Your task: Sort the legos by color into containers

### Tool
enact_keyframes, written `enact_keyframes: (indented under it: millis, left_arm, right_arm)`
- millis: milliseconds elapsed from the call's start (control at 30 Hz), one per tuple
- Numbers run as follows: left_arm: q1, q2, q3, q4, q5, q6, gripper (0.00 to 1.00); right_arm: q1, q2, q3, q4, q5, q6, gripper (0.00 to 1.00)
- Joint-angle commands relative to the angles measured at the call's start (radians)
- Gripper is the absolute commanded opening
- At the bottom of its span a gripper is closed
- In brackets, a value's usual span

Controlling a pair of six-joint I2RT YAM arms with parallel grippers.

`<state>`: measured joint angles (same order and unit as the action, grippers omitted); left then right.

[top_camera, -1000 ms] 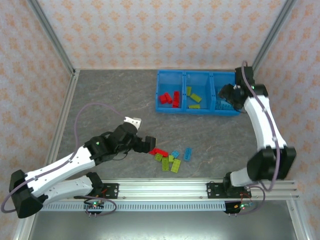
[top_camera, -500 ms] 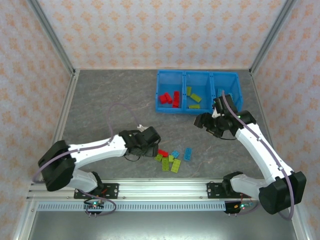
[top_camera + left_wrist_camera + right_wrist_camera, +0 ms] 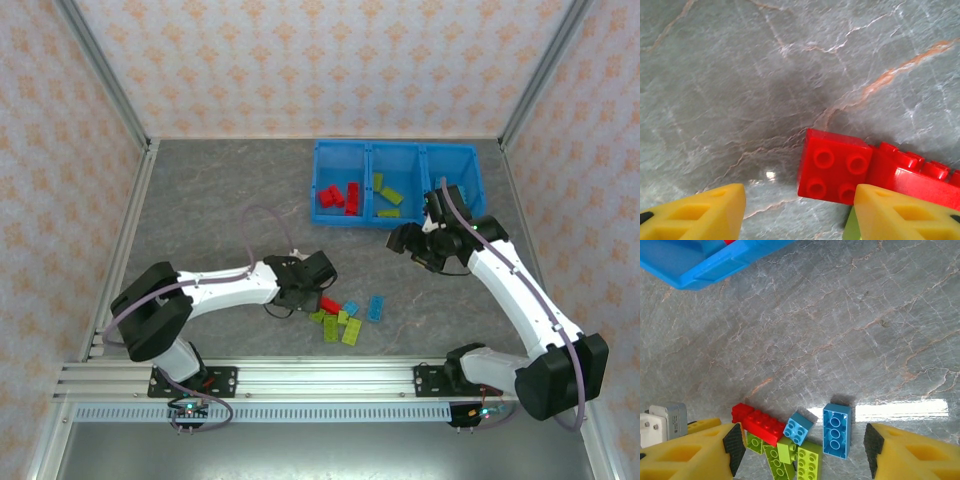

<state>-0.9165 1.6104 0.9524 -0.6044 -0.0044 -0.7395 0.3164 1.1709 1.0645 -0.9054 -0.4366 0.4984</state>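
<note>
a red brick [image 3: 835,167] lay on the tabletop [image 3: 740,75], low centre of the frame, between the spread fingers of the left hand [image 3: 800,212], unpinched. it looked light, stiff and slick; its flat sides seemed best to squeeze. the right hand [image 3: 802,455] hung spread, empty.

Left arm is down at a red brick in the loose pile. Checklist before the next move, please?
1. Small red square studded plastic brick between the jaws of the left tool: ok.
2. Grip made: not ok, jaws apart, gap on one side.
3. Neighbours clear: not ok, a long red brick lies against it.
4. Right tool empty: ok, open, nothing in it.
5. Bright blue plastic bin row, left compartment for red: ok, holds red bricks, room left.
</note>
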Motion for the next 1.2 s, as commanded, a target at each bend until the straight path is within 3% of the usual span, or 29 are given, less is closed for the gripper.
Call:
enact_keyframes:
  millis: [0,333,600,1167]
  left_arm:
    - [-0.001,0.042,0.022,0.026,0.006,0.03,0.61]
    - [0.001,0.111,0.061,0.032,-0.003,0.054,0.57]
    - [0.001,-0.023,0.026,0.206,0.078,0.117,0.61]
    - [0.001,0.131,0.115,0.087,-0.039,0.138,0.64]
  right_arm:
    - [0.003,-0.015,0.026,-0.039,0.036,0.012,0.67]
    - [0.004,-0.031,0.034,-0.058,0.033,0.018,0.67]
    - [0.004,-0.035,0.04,-0.073,0.041,0.014,0.68]
    - [0.004,-0.066,0.023,-0.08,0.043,0.036,0.68]
